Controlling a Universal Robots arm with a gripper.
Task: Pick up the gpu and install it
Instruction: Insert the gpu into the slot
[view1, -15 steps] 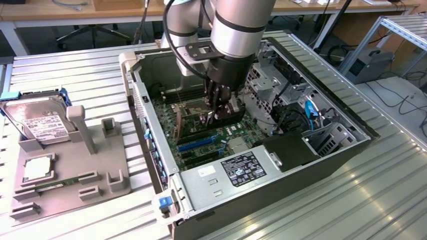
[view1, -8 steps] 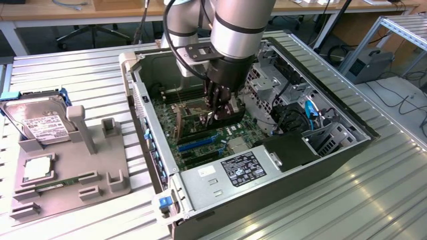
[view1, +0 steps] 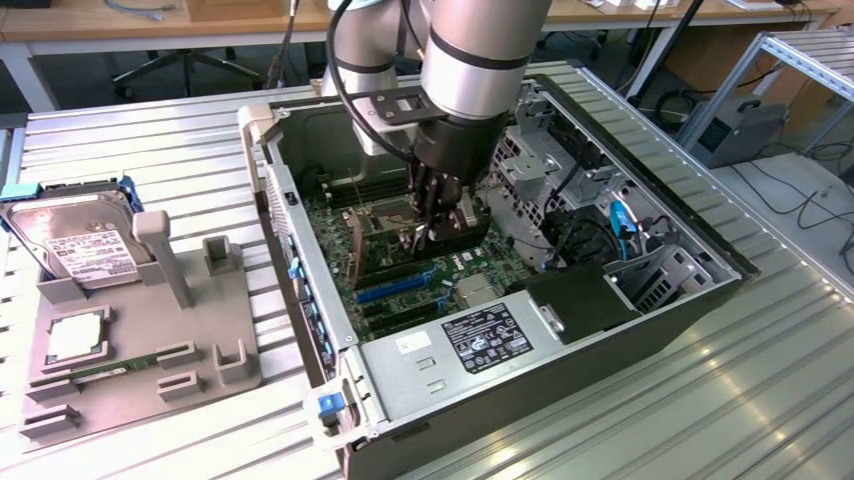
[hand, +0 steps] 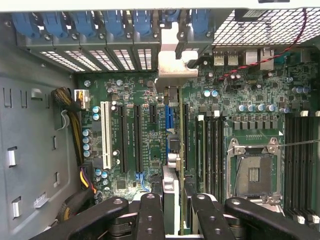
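My gripper (view1: 430, 230) reaches down into the open computer case (view1: 287, 200), over the green motherboard (view1: 400, 275). It is shut on the gpu (hand: 173, 150), a thin black card seen edge-on between my fingers (hand: 150, 215). The card stands upright along the expansion slots, beside a blue slot (hand: 167, 117). Its silvery bracket (hand: 172, 62) sits against the row of rear slot openings of the case. From the exterior view the gpu (view1: 454, 228) is a dark piece just under the fingers. I cannot tell whether the card's edge is pressed into a slot.
A grey fixture tray (view1: 200, 330) lies at the exterior view's left, holding a silver hard drive (view1: 80, 245), a processor chip (view1: 74, 335) and a green memory stick (view1: 107, 368). Inside the case are the power supply (view1: 487, 340), drive cages (view1: 534, 160), cables and the empty processor socket (hand: 252, 172).
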